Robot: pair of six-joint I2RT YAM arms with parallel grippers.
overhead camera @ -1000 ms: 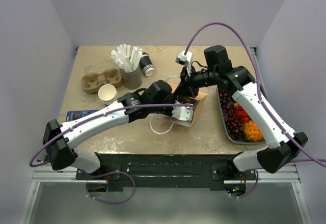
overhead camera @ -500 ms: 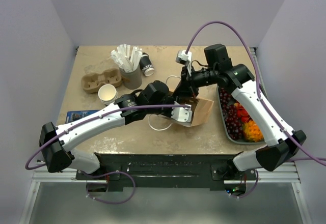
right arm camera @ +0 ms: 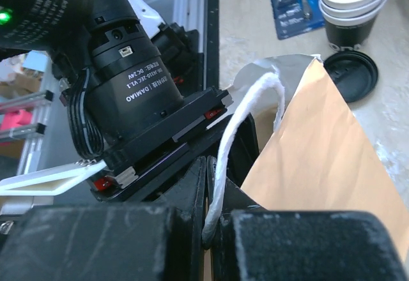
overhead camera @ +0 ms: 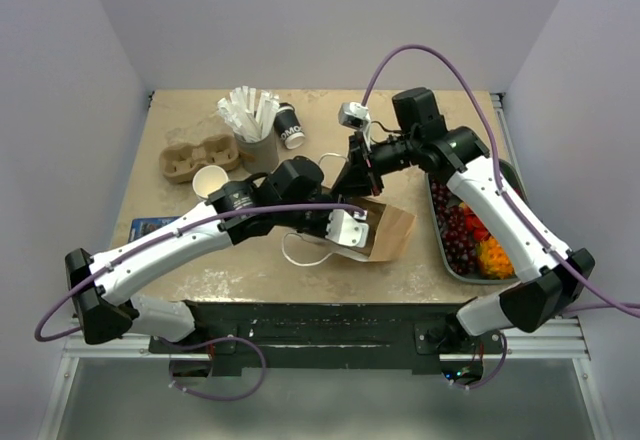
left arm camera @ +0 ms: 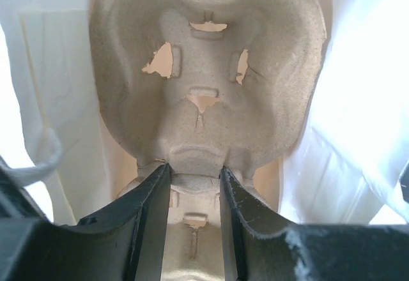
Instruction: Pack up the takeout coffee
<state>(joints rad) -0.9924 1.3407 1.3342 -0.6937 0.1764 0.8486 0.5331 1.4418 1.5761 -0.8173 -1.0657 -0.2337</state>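
Observation:
The takeout coffee [overhead camera: 290, 127], a dark cup with a white mark and a black lid, lies on its side at the back of the table beside a holder of white sticks, away from both grippers. A brown paper bag [overhead camera: 390, 230] with a white inside lies mid-table, its mouth facing left. My left gripper [left arm camera: 195, 172] is inside the bag, shut on a grey pulp cup carrier [left arm camera: 204, 70]. My right gripper [right arm camera: 214, 185] is shut on the bag's white rope handle [right arm camera: 246, 121] and holds it up at the bag's mouth [overhead camera: 357, 178].
A second pulp carrier [overhead camera: 198, 157] and a stack of lidless cups [overhead camera: 210, 182] sit at the back left. A loose black lid [right arm camera: 351, 73] lies by the cups. The stick holder [overhead camera: 255, 130], a blue packet [overhead camera: 155, 226] and a fruit tray [overhead camera: 470, 230] are also there.
The left arm has risen slightly with the carrier. The bag has swung so its brown side shows more to the right. The right gripper has shifted slightly left with the handle.

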